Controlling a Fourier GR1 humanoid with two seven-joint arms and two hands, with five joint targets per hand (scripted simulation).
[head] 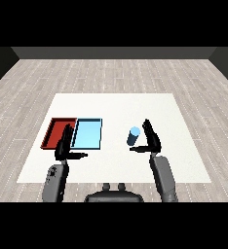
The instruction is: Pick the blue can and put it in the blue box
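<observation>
A blue can stands upright on the white table, right of the trays. My right hand is just right of the can, fingers straight and pointing away, thumb reaching left under the can's near side; it does not hold it. The light blue tray lies left of centre with nothing in it. My left hand hovers over the near edge where the two trays meet, fingers straight, thumb pointing right.
The red tray lies against the left side of the light blue tray. Bare white table stretches between the trays and the can and behind them. A wooden floor surrounds the table.
</observation>
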